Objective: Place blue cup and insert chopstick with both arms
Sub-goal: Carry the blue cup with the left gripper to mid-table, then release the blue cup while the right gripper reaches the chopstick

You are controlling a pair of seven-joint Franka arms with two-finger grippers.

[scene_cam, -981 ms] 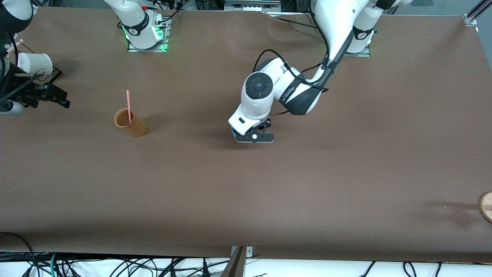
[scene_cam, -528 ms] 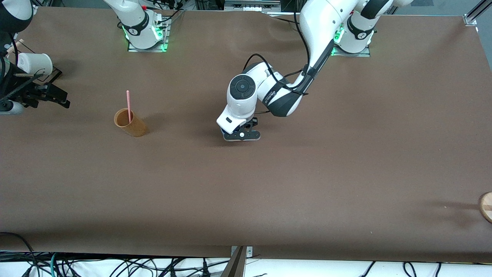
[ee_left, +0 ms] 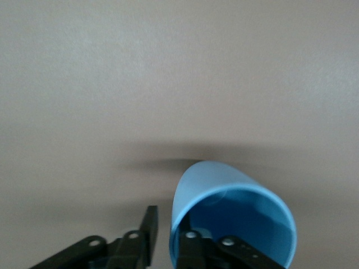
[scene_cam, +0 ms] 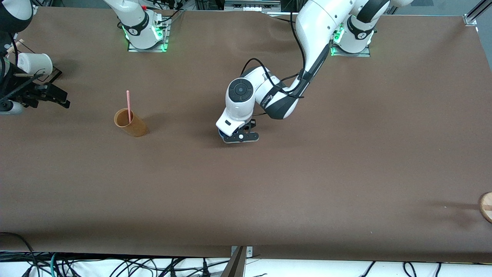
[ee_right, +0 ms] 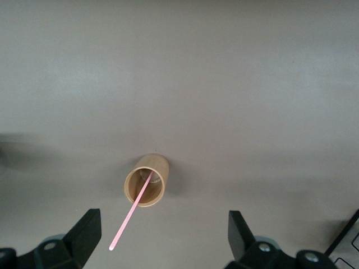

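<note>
My left gripper (scene_cam: 240, 137) is low over the middle of the table, opening around the wall of the blue cup (scene_cam: 221, 134). In the left wrist view the left gripper (ee_left: 169, 235) has one finger inside the blue cup (ee_left: 235, 202) and one outside. The pale-pink chopstick (scene_cam: 128, 105) leans in the orange-brown cup (scene_cam: 130, 123), toward the right arm's end. My right gripper (scene_cam: 54, 96) hangs open and empty in the air past that cup. In the right wrist view the right gripper (ee_right: 162, 224) looks down on the orange-brown cup (ee_right: 147, 180) and the chopstick (ee_right: 132, 216).
A white cup (scene_cam: 34, 63) sits by the table edge at the right arm's end. A round wooden object (scene_cam: 486, 207) pokes in at the left arm's end, near the front camera. Brown table surface (scene_cam: 269, 192) lies between them.
My left arm has carried the blue cup a short way toward the right arm's end of the table. The right gripper, orange-brown cup and chopstick have not moved.
</note>
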